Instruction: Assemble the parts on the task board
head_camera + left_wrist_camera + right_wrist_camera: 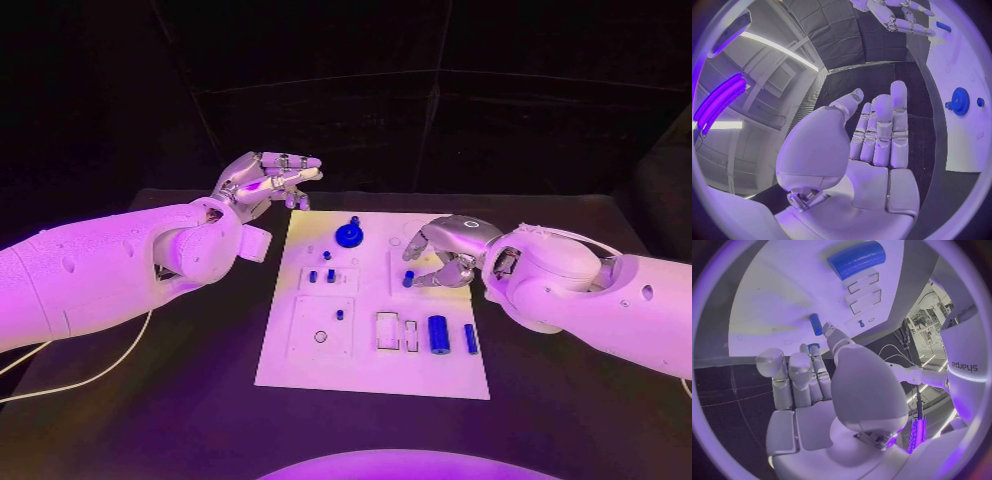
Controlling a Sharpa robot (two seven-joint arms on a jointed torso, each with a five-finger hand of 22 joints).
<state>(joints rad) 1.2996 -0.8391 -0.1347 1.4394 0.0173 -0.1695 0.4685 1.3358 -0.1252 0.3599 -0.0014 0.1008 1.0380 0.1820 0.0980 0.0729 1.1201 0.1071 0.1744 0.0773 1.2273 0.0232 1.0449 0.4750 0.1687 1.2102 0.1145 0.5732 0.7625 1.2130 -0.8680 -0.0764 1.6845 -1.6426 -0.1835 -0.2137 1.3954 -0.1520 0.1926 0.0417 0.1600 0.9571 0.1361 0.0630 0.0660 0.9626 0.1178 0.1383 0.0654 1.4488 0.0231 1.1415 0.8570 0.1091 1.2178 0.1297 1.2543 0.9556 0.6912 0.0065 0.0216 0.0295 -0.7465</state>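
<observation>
Presently, in the head view, we find the right hand (441, 255) low over the task board (378, 370), its fingers curled beside a small blue peg (408, 279); whether they grip it we cannot tell. The left hand (268, 183) hovers off the board's far corner, holding nothing. In the left wrist view its fingers stand straight, the blue gear (960, 101) well apart. In the right wrist view a fingertip (827, 330) sits just beside the peg; we judge a slight misalignment could topple it.
</observation>
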